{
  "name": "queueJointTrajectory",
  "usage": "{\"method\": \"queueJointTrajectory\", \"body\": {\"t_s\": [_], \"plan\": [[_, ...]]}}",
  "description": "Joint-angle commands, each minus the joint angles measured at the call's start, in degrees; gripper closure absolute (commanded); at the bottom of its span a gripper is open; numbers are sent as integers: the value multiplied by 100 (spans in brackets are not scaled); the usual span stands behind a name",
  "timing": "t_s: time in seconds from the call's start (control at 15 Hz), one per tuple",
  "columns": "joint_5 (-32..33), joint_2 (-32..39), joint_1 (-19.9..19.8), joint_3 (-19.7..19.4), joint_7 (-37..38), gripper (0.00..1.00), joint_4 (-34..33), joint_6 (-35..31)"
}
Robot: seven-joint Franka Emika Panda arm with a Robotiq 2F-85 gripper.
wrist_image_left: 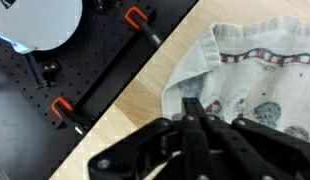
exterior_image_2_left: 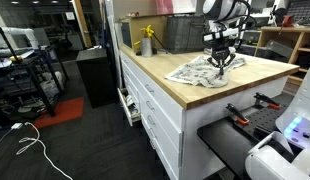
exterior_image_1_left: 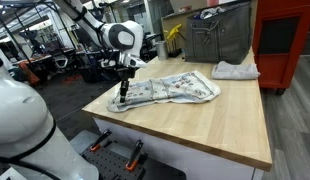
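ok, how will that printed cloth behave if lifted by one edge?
Likely floppy: the printed cloth lies wrinkled, so it should drape from the shut gripper at its edge. Probably light: thin fabric. Pushed, it would likely bunch rather than slide on the wooden table.

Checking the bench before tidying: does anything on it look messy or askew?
Yes. The patterned towel lies rumpled, not flat, on the wooden bench, with the shut gripper at its edge. A grey cloth sits folded at a far corner.

Even indoor light; soft, blurry wrist view.
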State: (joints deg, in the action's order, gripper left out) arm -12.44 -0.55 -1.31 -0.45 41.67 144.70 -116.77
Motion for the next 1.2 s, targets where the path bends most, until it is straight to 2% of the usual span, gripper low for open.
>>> {"method": "queueJointTrajectory", "body": {"t_s": [0.0,0.47,1.13], "plan": [[-313,328,87,35,-206,100,-212,-163],[-273,756,160,5,-150,100,-202,-240],[-208,814,89,-108,-45,100,-84,-141]]}}
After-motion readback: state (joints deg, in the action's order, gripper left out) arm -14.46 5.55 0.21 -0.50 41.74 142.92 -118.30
